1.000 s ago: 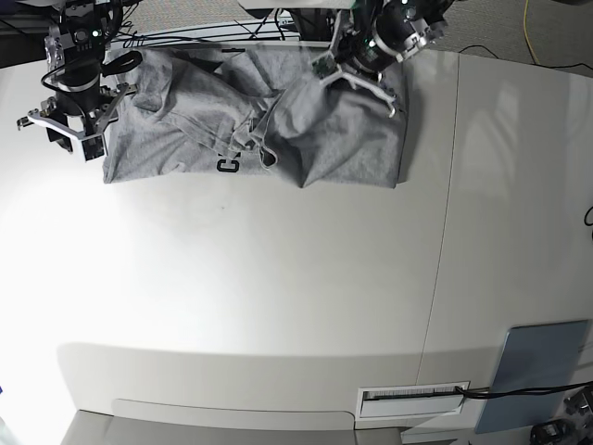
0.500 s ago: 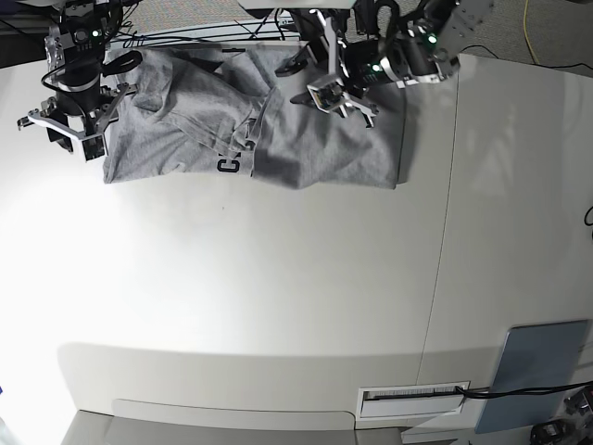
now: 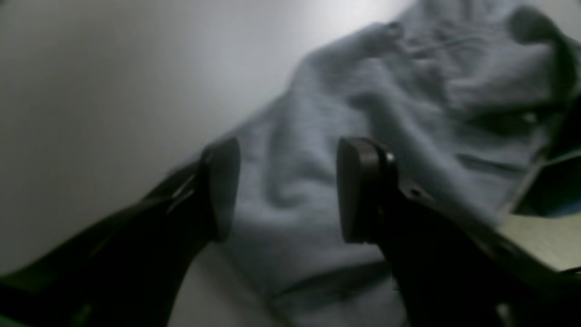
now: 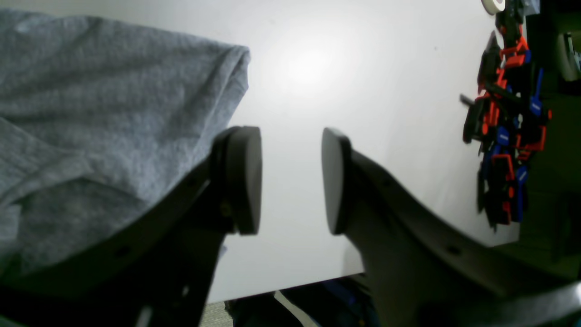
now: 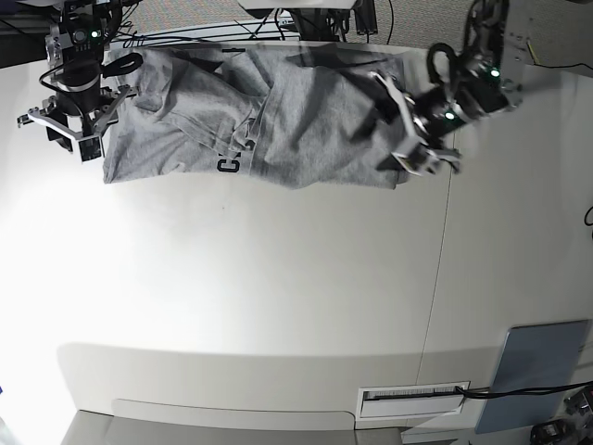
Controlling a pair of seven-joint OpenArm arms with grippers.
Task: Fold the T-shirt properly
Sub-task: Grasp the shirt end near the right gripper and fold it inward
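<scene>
White worktop (image 5: 278,297), grey T-shirt (image 5: 250,120) lying crumpled along its far edge, black lettering patch showing near the middle fold. Left end effector (image 5: 400,119) at the shirt's right edge, spread apart, nothing held. Right end effector (image 5: 57,128) just off the shirt's left edge, also parted and unloaded

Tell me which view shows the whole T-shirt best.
The base view: the T-shirt lies crumpled along the table's far edge, all of it in frame, black lettering peeking out. The left wrist view gives only blurred folds between the open left gripper; the right wrist view catches one corner beside the open right gripper.
</scene>
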